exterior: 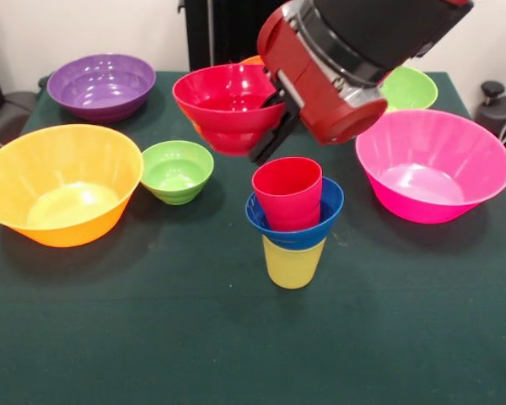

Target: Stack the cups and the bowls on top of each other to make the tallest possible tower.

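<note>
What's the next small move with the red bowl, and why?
Probably shift the gripper toward the camera until the small glossy red plastic bowl it holds is centred over the red ribbed cup, then lower. The bowl hangs aloft, behind and left of the tower, whose top cup is still bare.

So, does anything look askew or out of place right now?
The red bowl hangs tilted in the end effector, above the table. The tower's red cup, blue bowl and yellow cup look straight.

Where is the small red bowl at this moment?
In the front view, the small red bowl is held up by the gripper above the table, behind and left of the red cup that tops the tower.
</note>
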